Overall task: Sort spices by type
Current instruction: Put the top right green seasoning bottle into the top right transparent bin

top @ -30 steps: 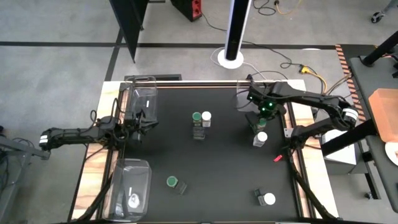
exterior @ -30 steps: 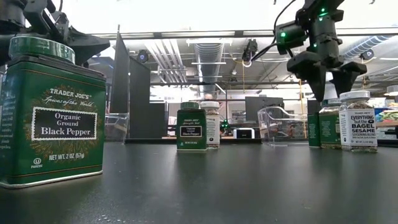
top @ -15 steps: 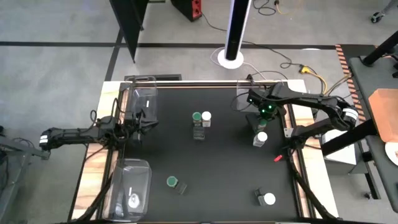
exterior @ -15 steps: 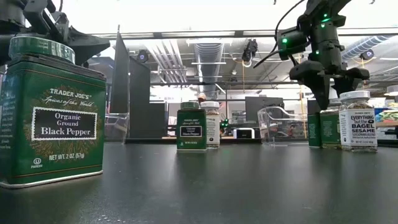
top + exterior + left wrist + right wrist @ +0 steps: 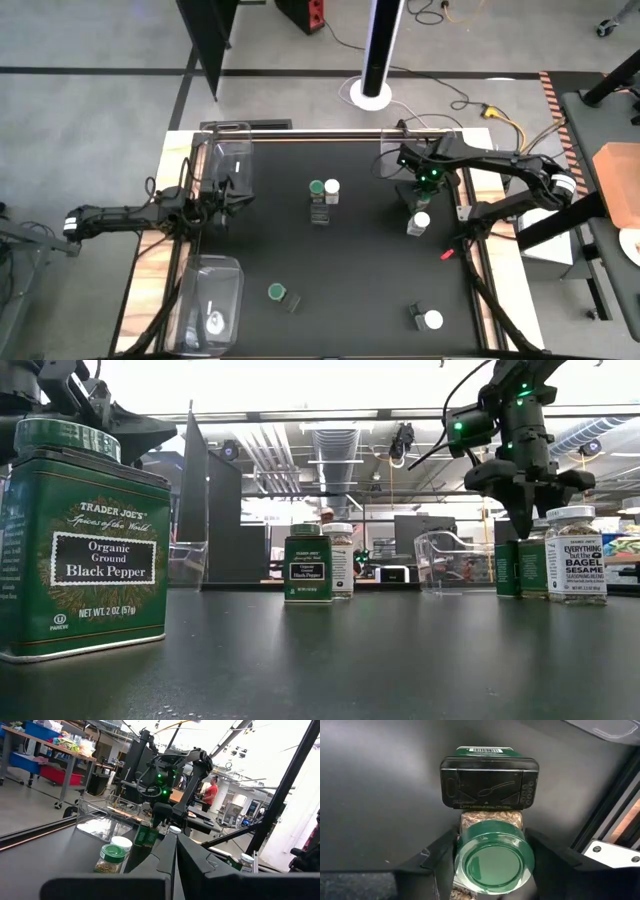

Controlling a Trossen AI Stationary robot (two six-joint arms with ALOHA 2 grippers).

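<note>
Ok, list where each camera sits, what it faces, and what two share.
High: overhead, straight down on the table; both arms, left gripper, right gripper.
Low: table height, level across toward the room; right gripper at top.
Left wrist: across the table, past its shut fingers.
Right wrist: down on a green-lid jar at its gripper.
Shared: low and left wrist both show the right arm.

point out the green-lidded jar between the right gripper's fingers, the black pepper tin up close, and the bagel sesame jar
green-lidded jar (image 5: 493, 861): right wrist view, centre of its round lid
black pepper tin (image 5: 85, 550): low view, front label
bagel sesame jar (image 5: 575, 565): low view, white label on its body
</note>
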